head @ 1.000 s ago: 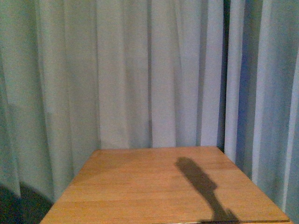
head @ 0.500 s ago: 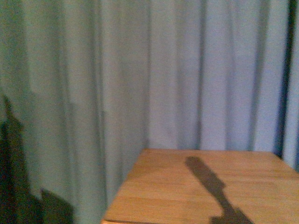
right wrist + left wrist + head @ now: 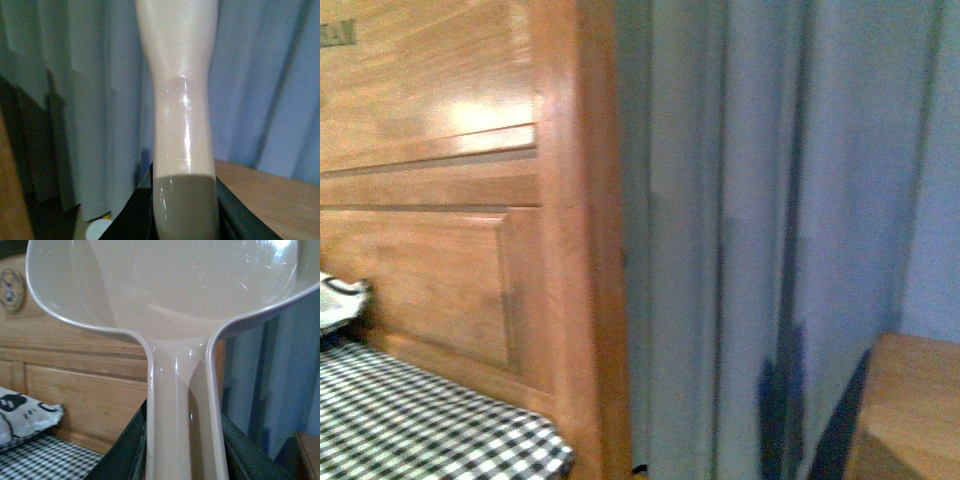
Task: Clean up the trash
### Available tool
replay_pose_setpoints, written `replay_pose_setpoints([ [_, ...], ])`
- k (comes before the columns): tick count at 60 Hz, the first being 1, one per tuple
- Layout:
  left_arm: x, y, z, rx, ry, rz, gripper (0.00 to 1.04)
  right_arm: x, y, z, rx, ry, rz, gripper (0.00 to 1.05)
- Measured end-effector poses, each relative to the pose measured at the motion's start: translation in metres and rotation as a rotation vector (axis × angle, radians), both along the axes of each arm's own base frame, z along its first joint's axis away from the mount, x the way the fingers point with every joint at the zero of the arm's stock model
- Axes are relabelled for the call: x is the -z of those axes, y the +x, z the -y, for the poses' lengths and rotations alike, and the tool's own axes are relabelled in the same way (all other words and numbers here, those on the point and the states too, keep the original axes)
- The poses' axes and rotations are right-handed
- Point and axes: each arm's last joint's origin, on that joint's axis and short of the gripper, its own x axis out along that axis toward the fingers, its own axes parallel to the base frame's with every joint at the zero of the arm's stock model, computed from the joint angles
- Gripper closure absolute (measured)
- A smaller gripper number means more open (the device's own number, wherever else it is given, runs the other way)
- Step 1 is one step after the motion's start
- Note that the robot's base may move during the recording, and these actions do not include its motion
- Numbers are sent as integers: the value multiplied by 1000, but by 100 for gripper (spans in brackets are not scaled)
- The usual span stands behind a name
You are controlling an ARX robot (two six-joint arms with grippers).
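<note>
The trash is out of view in every frame. In the left wrist view my left gripper is shut on the handle of a beige plastic dustpan, whose wide scoop fills the upper part of the picture. In the right wrist view my right gripper is shut on the glossy beige brush handle, which rises straight out between the dark jaws; the brush's bristles do not show. Neither gripper appears in the front view.
A wooden headboard and a black-and-white checked bed sheet lie to the left. A white pillow with black prints rests on the sheet. Blue curtains hang in the middle, with a wooden table corner at right. A small white round object sits on the floor.
The front view has swung to the left: the wooden table slid off to the right edge, and the headboard and checked bed came into view.
</note>
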Motion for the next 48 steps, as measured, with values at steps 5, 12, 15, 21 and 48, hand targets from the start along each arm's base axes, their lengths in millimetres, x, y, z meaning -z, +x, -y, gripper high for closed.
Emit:
replay_pose_setpoints([
  [5, 0, 0, 0, 1, 0, 2, 78, 0, 0, 0, 2, -1, -1, 86],
  [12, 0, 0, 0, 0, 0, 2, 78, 0, 0, 0, 1, 0, 0, 86],
  [15, 0, 0, 0, 1, 0, 2, 78, 0, 0, 0, 2, 0, -1, 86],
  [21, 0, 0, 0, -1, -1, 0, 78, 0, 0, 0, 1, -1, 0, 86],
  [48, 0, 0, 0, -3, -2, 1, 78, 0, 0, 0, 1, 1, 1, 86],
])
